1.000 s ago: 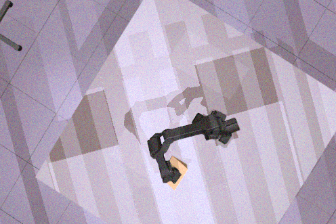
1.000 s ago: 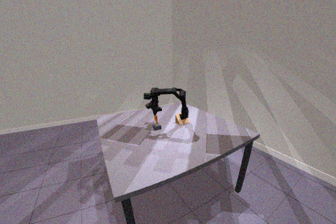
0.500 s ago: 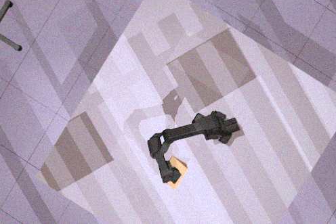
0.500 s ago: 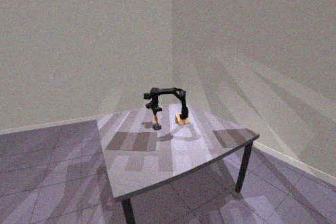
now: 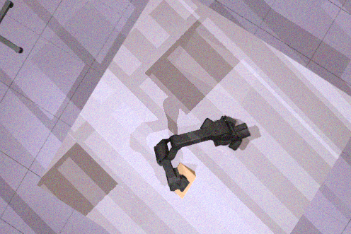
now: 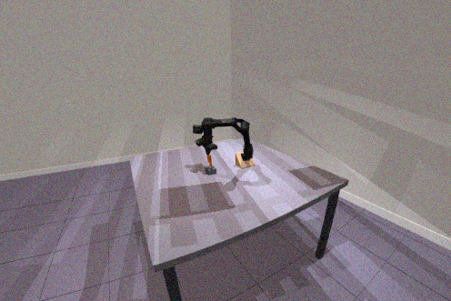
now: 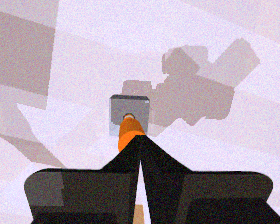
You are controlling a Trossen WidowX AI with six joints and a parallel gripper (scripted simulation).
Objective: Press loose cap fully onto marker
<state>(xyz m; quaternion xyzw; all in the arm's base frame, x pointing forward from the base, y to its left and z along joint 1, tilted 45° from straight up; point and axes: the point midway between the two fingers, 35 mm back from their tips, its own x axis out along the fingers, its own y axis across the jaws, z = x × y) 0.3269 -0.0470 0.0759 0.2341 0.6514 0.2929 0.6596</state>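
The orange cap (image 6: 209, 160) (image 7: 130, 135) is on the upright marker (image 7: 128, 116), which stands in the grey holder block (image 6: 210, 171) (image 7: 119, 107) on the table (image 5: 132, 102) (image 6: 282, 185) (image 7: 216, 22). Whether the cap has clicked fully down, I cannot tell.

The hand (image 5: 226, 130) (image 6: 209, 153) (image 7: 140, 139) is closed with nothing gripped — its two black fingers meet at the tips, right at the top end of the cap. Touching or just apart is too fine to make out there. In the wrist view the cap and marker lean away from those tips towards eleven o'clock, with the block at their far end, and a shadow (image 7: 201, 92) of the arm spreads over the table at about one o'clock from the block.

From above, the black arm (image 5: 191, 138) (image 6: 223, 123) rises beside a wood-coloured wedge (image 5: 190, 173) (image 6: 239, 161), bends over, and reaches across so that the hand end sits at one to two o'clock from the wedge, hiding block and marker. In the exterior view the block lies at about eight o'clock from the wedge — near it, but well clear.
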